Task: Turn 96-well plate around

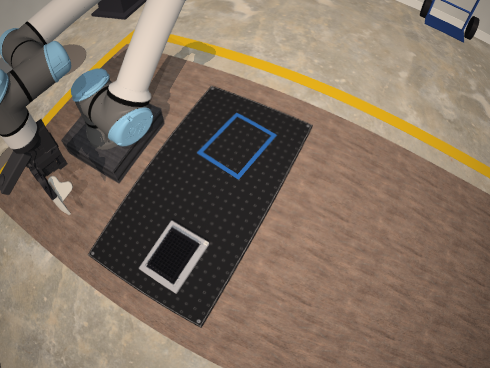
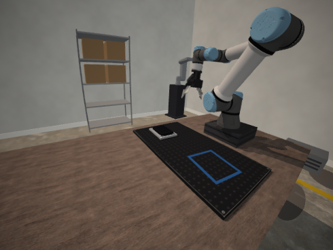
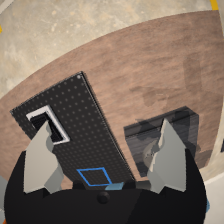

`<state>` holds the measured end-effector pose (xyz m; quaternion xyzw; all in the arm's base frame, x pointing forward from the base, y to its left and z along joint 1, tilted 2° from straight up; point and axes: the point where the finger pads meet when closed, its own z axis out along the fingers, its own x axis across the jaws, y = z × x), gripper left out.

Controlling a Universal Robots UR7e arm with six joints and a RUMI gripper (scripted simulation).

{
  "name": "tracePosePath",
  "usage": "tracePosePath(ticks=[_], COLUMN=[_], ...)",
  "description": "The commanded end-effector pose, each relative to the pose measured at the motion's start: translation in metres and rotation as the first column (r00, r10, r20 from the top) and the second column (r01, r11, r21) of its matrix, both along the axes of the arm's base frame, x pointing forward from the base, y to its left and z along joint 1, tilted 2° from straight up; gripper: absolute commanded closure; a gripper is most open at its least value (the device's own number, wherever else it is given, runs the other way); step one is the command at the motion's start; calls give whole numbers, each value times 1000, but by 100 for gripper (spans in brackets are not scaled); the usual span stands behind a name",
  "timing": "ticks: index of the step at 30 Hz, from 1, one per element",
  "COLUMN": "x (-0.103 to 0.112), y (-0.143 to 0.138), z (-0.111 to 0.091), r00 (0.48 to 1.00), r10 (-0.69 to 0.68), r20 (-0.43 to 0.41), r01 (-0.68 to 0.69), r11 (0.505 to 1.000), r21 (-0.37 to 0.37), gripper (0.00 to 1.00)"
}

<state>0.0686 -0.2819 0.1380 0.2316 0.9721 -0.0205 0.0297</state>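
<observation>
Reading the clock from the top view, I see the two-jaw gripper released, one pair of pale, smooth, tapered fingers spread wide below its black body, with nothing between them. It hangs in the air beside the arm's dark, square-edged base, which lies towards one o'clock from it.

Towards four o'clock from the gripper is the single 96-well plate, a black rectangle with a fine grid of wells on top. It sits within the pale rim of the one plate nest, its long axis running from one o'clock to seven. I can't make out which corner is cut off, so I can't say where A1 points.

Both rest near the seven o'clock end of one black breadboard, dotted in rows, with four corner screws. Its long axis also runs one to seven. Up at one o'clock from the nest lies a single flat blue rectangular outline, lengthwise the same way.

All this stands on a brown wood-grained table. Farther out, at ten o'clock in the exterior view, is a grey metal shelf unit with five boards and four brown boxes. At two o'clock in the top view, one blue hand truck stands on mottled concrete.
</observation>
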Motion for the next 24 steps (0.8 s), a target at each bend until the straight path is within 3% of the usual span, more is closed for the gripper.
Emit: tracePosePath(ticks=[1,17,24], x=[0,0,22], y=[0,0,-11], z=[0,0,-1], r00=[1000,1000,998], r10=[0,0,56], r20=[0,0,-6], r01=[0,0,-56], r11=[1000,1000,998], r21=[-1,-1,5], gripper=[0,0,0])
